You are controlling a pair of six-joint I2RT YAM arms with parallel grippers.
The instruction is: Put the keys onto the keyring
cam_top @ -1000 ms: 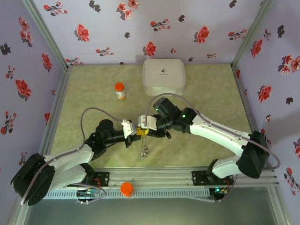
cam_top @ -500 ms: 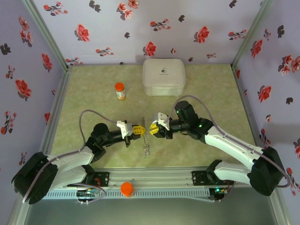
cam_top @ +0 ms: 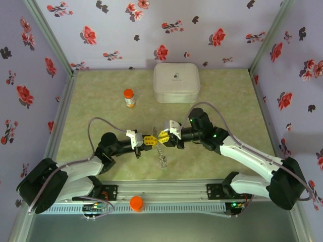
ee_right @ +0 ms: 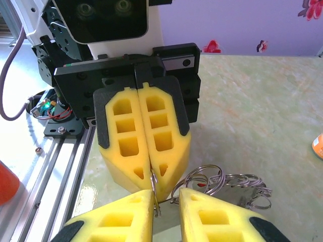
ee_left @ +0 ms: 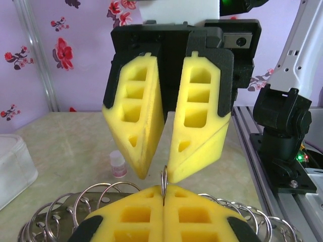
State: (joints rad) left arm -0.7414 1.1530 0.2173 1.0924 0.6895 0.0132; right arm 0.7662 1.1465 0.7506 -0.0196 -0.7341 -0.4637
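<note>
While you look down from the top camera, your two arms meet tip to tip over the middle of the worktop (cam_top: 101,101), near its front edge. Your left end effector (cam_top: 149,140) is clamped fully closed, and the left wrist camera shows the thin metal keyring (ee_left: 163,177) pinched edge-on in the seam between its yellow pads, the ring's top poking up past their tips. Your right end effector (cam_top: 162,138) faces it with its jaws set to a narrow gap. The top of the keyring stands in that gap without the pads visibly pressing on it. A bunch of silver rings (ee_right: 222,181) hangs below the grip and trails toward the front rail as a short strand (cam_top: 161,153); you cannot pick out single keys in it. An orange-capped bottle (cam_top: 129,97) and a white case (cam_top: 176,82) stand well apart at the back.
</note>
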